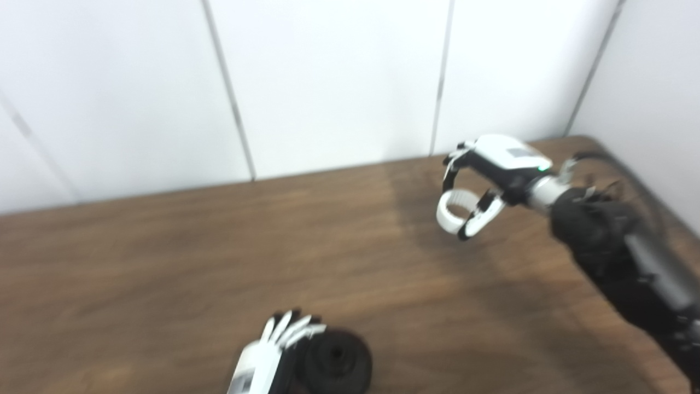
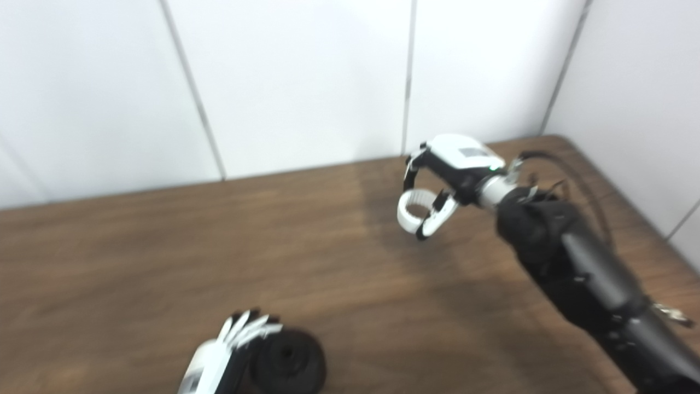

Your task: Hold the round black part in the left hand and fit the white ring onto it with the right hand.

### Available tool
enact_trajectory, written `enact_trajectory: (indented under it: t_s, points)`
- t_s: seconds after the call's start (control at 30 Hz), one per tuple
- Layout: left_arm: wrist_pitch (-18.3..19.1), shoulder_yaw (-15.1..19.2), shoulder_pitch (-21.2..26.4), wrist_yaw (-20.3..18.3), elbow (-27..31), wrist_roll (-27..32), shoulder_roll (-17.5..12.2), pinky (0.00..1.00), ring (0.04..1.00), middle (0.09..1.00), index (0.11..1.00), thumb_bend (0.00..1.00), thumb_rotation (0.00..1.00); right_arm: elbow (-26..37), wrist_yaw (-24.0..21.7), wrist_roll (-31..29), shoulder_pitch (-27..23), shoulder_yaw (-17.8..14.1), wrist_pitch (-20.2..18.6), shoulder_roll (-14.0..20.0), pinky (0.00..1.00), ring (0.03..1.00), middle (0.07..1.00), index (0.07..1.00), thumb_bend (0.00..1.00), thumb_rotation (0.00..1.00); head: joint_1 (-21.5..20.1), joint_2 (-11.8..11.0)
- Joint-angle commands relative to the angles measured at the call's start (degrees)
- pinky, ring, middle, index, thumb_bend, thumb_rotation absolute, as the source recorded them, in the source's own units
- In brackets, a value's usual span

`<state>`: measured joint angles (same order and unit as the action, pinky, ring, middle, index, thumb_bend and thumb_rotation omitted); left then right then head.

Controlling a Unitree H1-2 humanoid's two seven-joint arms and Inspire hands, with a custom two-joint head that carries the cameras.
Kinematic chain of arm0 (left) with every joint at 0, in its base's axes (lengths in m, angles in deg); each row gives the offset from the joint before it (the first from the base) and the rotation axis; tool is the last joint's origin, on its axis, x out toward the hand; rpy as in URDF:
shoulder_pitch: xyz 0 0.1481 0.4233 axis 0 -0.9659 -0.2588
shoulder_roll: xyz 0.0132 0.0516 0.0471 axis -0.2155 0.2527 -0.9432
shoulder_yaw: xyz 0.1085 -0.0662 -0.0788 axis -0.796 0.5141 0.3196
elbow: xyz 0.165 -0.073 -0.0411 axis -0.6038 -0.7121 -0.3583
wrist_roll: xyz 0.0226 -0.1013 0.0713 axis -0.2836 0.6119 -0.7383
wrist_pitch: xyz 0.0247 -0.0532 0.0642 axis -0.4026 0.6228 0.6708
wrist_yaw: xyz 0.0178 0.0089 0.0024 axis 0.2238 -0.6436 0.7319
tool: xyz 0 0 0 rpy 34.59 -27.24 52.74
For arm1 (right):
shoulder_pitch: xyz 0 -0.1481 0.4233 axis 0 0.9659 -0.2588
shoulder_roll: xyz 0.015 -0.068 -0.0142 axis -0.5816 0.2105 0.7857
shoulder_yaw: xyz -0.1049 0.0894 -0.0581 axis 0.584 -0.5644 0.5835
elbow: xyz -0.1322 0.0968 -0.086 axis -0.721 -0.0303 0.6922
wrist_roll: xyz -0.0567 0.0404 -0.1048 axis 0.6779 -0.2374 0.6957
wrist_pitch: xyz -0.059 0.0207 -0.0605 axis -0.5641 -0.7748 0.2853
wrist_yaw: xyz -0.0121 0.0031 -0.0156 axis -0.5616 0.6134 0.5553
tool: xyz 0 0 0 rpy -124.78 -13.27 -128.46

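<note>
White ring (image 1: 453,210) sits pinched in the right hand (image 1: 495,175) near the table's (image 1: 164,262) far right corner, and should travel level toward the black part (image 1: 336,364) gripped by the left hand (image 1: 268,355) at the near edge.

bare table (image 1: 164,262) between hands, wall (image 1: 328,82) close behind

This looks like a lab or test cell rather than a home. A wood-grain counter (image 1: 164,262) stands pushed into a corner of plain white wall panels (image 1: 328,82) divided by thin grey seams (image 1: 229,93). Nothing decorates the walls, and black cable (image 2: 574,180) loops from the right arm's wrist near the counter's far right corner.
</note>
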<state>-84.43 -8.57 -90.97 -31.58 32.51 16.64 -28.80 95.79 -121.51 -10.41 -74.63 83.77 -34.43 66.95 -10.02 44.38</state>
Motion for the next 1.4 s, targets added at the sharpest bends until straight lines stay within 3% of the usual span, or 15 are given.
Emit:
enact_trajectory:
  t_s: [0.0,0.2,0.57,1.37]
  points:
    - [2.2,-0.8,-1.7,-3.1,0.1,-1.8,-0.4,1.0,0.972,0.866,0.487,0.52,0.07,4.7,-2.6,1.0,-0.5,-2.1,-0.5,-0.3,1.0,0.96,0.853,0.484,0.52,0.14,0.2,0.8]
    - [2.6,-1.3,-1.3,-3.1,0.9,-2.3,0.2,1.0,0.969,0.858,0.486,0.52,0.07,14.4,-9.0,2.2,1.7,-4.1,-0.5,-4.5,1.0,0.938,0.842,0.483,0.53,0.14,0.8,3.1]
    - [5.9,-2.7,0.1,-4.9,2.7,-4.3,1.4,1.0,0.948,0.85,0.485,0.52,0.07,24.7,-16.8,4.2,4.2,-2.0,-0.4,-11.3,1.0,0.933,0.838,0.481,0.53,0.14,2.9,6.6]
    - [9.6,-5.0,1.9,-5.4,3.2,-5.9,3.1,1.0,0.947,0.853,0.485,0.52,0.07,23.0,-18.2,5.9,5.0,7.5,4.9,-18.9,1.0,0.934,0.826,0.481,0.53,0.14,4.8,8.4]
